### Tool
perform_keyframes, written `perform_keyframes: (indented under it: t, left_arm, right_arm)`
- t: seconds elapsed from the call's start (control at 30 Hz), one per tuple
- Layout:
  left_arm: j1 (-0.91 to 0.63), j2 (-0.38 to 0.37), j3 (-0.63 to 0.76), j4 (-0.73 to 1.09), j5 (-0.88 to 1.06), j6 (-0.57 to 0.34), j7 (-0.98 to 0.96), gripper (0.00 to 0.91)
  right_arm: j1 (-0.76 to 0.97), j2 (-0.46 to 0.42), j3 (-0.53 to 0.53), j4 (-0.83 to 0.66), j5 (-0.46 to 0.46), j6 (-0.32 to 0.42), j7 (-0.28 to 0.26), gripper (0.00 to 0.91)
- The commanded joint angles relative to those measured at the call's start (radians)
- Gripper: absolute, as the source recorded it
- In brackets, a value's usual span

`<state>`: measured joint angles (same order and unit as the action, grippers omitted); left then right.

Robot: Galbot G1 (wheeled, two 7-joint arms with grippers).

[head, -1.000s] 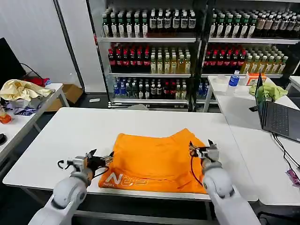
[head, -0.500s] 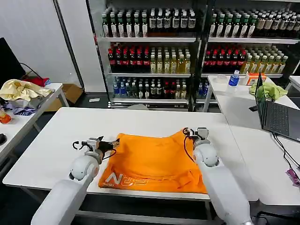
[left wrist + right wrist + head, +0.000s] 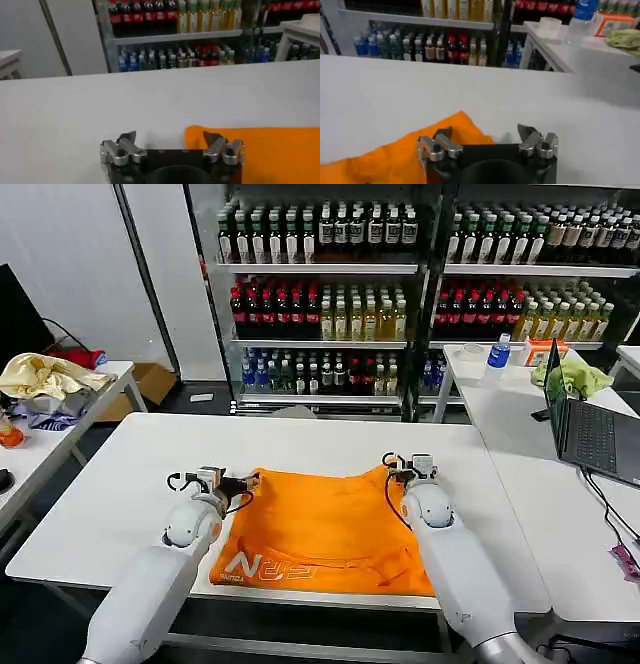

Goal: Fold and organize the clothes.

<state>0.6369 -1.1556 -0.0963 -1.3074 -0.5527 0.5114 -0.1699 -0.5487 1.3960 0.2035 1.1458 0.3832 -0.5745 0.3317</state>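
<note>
White table (image 3: 120,484) bears orange T-shirt (image 3: 320,524); both tools (image 3: 172,145) (image 3: 487,140) gape, empty.

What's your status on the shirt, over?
Left gripper open at the orange T-shirt's far left corner. Right gripper open at far right corner. Nothing blocking.

shelves: dark metal racks of drink bottles (image 3: 320,304), behind the white tabletop (image 3: 130,474)
laptop: open dark laptop (image 3: 590,429), on right side table
cloth: lime green cloth (image 3: 580,377), behind it
</note>
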Motion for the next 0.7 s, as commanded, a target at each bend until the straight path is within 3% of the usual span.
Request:
perform_keyframes:
  t: [0.03,0.07,0.1,0.13,0.17,0.2,0.23,0.3,0.33,0.5,0.7]
  left_arm:
    - [-0.05,-0.044,0.017,0.084,0.005,-0.003,0.004,0.907]
    - [-0.051,-0.045,0.018,0.088,0.006,-0.003,0.004,0.907]
    - [-0.053,-0.048,0.02,0.091,0.006,-0.003,0.005,0.907]
    - [-0.053,-0.049,0.021,0.096,0.006,-0.003,0.009,0.907]
    - [-0.053,-0.049,0.023,0.097,0.008,0.001,0.015,0.826]
    - [-0.052,-0.049,0.025,0.097,0.014,0.009,0.022,0.665]
    - [-0.049,-0.048,0.029,0.097,0.022,0.023,0.033,0.564]
    - [-0.045,-0.046,0.034,0.096,0.029,0.036,0.042,0.191]
    - [-0.042,-0.046,0.036,0.097,0.035,0.046,0.048,0.121]
    - [-0.039,-0.046,0.035,0.11,0.039,0.051,0.056,0.01]
    - [-0.033,-0.045,0.035,0.105,0.036,0.054,0.068,0.01]
  right_arm:
    - [0.016,0.013,-0.002,-0.042,0.003,-0.003,-0.001,0.907]
    - [0.016,0.013,-0.002,-0.043,0.003,-0.003,-0.002,0.907]
    - [0.016,0.013,-0.002,-0.043,0.003,-0.003,-0.003,0.826]
    - [0.016,0.012,-0.002,-0.045,0.003,-0.004,-0.006,0.675]
    - [0.016,0.011,-0.002,-0.047,0.003,-0.004,-0.007,0.605]
    - [0.015,0.01,-0.003,-0.049,0.003,-0.004,-0.009,0.443]
    - [0.014,0.009,-0.003,-0.05,0.003,-0.003,-0.01,0.363]
    - [0.012,0.008,-0.004,-0.051,0.003,-0.003,-0.008,0.121]
    - [0.012,0.007,-0.004,-0.052,0.003,-0.003,-0.008,0.06]
    - [0.011,0.005,-0.005,-0.061,0.006,-0.003,-0.011,0.0]
    - [0.01,0.002,-0.01,-0.055,0.017,-0.003,-0.02,0.0]
